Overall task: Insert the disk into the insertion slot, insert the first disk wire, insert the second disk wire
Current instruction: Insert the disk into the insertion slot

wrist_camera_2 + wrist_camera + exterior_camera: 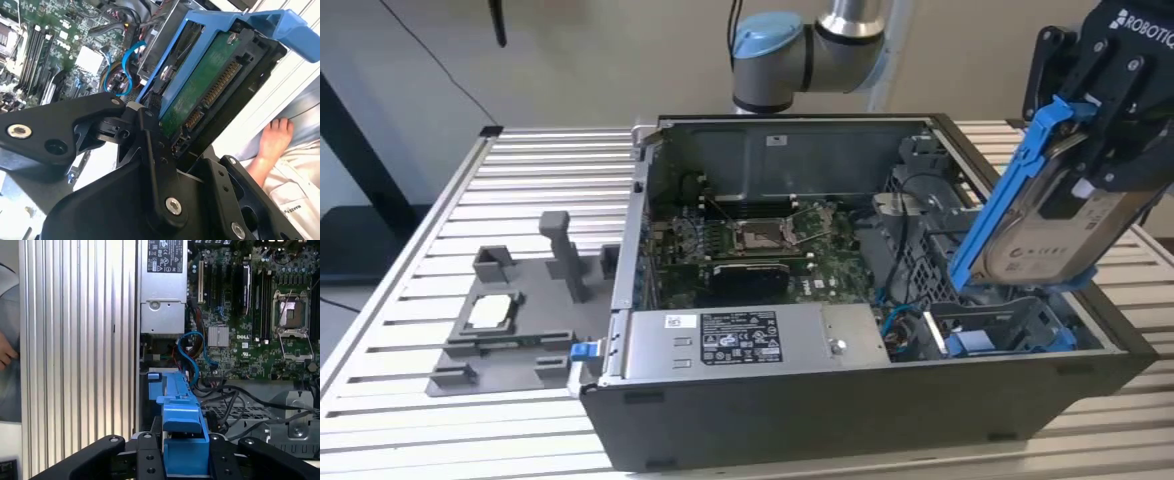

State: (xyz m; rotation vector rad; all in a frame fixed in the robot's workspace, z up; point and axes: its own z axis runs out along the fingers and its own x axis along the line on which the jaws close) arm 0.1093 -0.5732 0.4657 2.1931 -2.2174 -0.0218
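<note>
Disk (1061,225), blue-framed: pinched at its upper end between the fingers of my gripper (1101,150). Long axis steeply tilted. Lower end just above the insertion slot (1001,322), near corner of the computer case (854,400), exterior view's right. Not yet seated.

insertion slot (1007,320) mouth clear | blue cables (192,333) probably crowd its side
</note>
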